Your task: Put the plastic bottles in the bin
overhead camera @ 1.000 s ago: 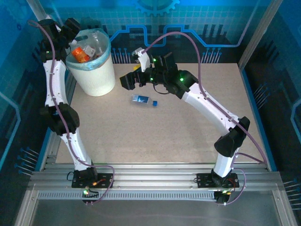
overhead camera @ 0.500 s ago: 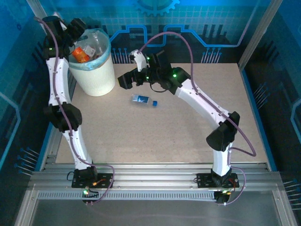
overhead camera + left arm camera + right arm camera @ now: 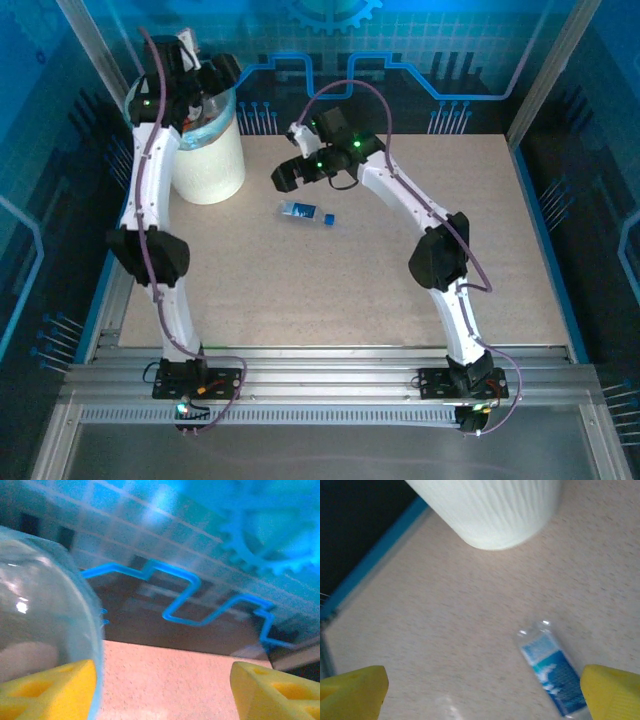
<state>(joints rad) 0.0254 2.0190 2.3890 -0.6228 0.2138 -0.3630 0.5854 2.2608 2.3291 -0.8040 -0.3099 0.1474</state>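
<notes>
my right claw [image 3: 482, 690] hovered wide open and empty near the 1 blue-label bottle [image 3: 552, 677] lying on the surface [image 3: 350, 280] by the bin [image 3: 212, 175] | left claw [image 3: 162, 690] sat open at the bin's rim, nothing held | imo I needed to straddle the bottle's middle, drop straight and squeeze gently or it'd roll

Pretty sure this is a robotics lab cell or demo booth, definitely not someone's house. The bench [image 3: 350, 270] is a speckled beige board boxed in by metal frame posts [image 3: 553, 75]. Along the bench's near edge run ribbed aluminium rails [image 3: 330, 385], and two white-and-black robot arms are bolted onto them, the left arm [image 3: 150, 190] and the right arm [image 3: 400, 195], with purple cables [image 3: 345, 84] looping off them. Behind the bench's far edge the back wall [image 3: 420, 50] is printed blue with a grid, circuit-style lines [image 3: 185, 595] and a big gear graphic [image 3: 265, 545]. Dark side panels [image 3: 40, 250] with similar blue lines close off the bench's left and right.
</notes>
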